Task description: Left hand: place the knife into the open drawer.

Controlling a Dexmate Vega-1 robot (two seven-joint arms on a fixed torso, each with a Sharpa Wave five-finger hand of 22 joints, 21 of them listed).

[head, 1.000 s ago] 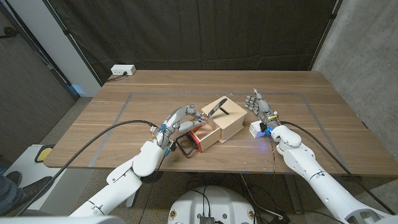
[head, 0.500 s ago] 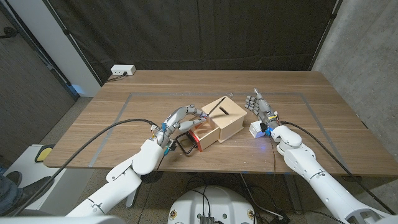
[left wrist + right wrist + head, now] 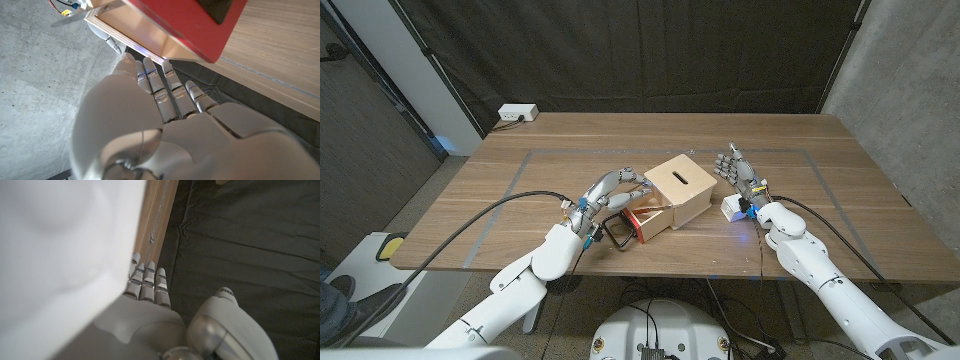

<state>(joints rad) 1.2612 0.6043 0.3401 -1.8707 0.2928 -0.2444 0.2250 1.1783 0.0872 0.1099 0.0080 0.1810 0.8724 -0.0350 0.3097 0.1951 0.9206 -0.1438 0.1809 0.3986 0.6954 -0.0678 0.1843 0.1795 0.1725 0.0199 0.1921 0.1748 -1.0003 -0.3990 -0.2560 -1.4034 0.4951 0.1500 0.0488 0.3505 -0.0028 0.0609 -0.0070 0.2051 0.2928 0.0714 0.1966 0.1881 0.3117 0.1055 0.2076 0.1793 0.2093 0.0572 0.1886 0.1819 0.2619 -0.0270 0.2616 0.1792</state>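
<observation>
The knife is in the open drawer, just below the left hand [image 3: 616,190]. Hangs right over the open light wooden drawer with the red front [image 3: 638,224], fingers bent down. Holding nothing. Pulled out of a light wooden box with a slot on top [image 3: 682,186]. Beside the box, right hand [image 3: 737,171] up on the brown wooden table [image 3: 520,170], fingers apart, holding nothing.

Knife in sight, drawer mostly in view

My left hand [image 3: 612,190] is at the edge of the open drawer [image 3: 650,214] at centre frame; it holds nothing. The knife lies in the drawer.
</observation>
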